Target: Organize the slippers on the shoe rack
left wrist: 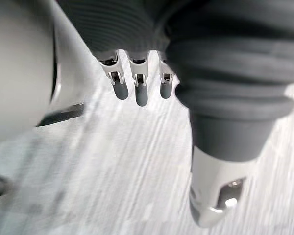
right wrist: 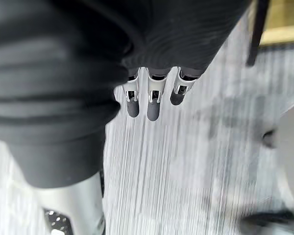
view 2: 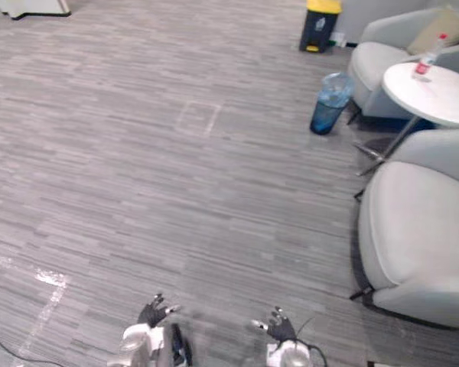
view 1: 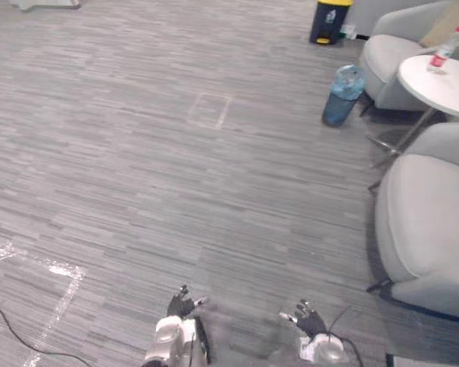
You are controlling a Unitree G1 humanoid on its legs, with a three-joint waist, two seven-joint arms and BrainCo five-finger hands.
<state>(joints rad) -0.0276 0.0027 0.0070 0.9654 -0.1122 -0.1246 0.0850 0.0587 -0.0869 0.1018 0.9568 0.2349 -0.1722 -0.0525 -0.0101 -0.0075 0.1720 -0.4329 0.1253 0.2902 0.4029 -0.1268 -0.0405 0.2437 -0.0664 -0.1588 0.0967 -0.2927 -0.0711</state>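
Note:
My left hand (view 1: 182,306) hangs low at the bottom of the eye views, over grey striped carpet, fingers relaxed and holding nothing. In the left wrist view its fingers (left wrist: 135,90) point straight down at bare carpet with the thumb (left wrist: 220,193) apart. A little to its right my right hand (view 1: 309,321) hangs the same way, open and empty. The right wrist view has its fingers (right wrist: 153,100) straight above the carpet.
Two grey armchairs (view 1: 424,229) stand at the right with a round white table (view 1: 444,84) bearing a bottle (view 1: 444,52). A blue wastebasket and a black-and-yellow bin (view 1: 329,21) stand farther off. Tape marks (view 1: 61,275) lie on the carpet at the left.

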